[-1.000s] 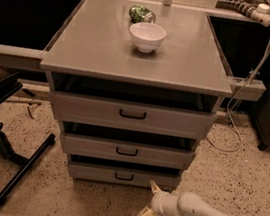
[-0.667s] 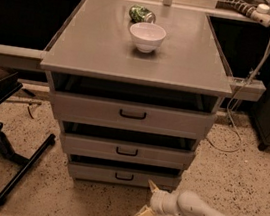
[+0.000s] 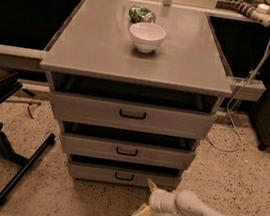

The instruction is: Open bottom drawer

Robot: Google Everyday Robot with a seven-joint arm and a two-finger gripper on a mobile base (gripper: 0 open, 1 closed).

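The bottom drawer (image 3: pixel 95 173) is the narrowest grey front of three, low on the cabinet, with a small black bar handle (image 3: pixel 123 176) at its centre. It stands slightly out from the cabinet, with a dark gap above it. My gripper (image 3: pixel 146 200) is just below and to the right of that handle, near the floor, at the end of a white arm coming in from the lower right. Its two pale fingers (image 3: pixel 140 212) are spread open and hold nothing. It does not touch the handle.
The middle drawer (image 3: pixel 168 157) and the top drawer (image 3: pixel 173 121) sit above. A white bowl (image 3: pixel 146 36) and a green can (image 3: pixel 142 14) lie on the cabinet top (image 3: pixel 93 48). A black stand (image 3: pixel 22 169) lies on the floor at the left. A cable (image 3: pixel 240 95) hangs at the right.
The gripper has shifted slightly left and down near the bottom drawer's handle. The drawers have not moved.
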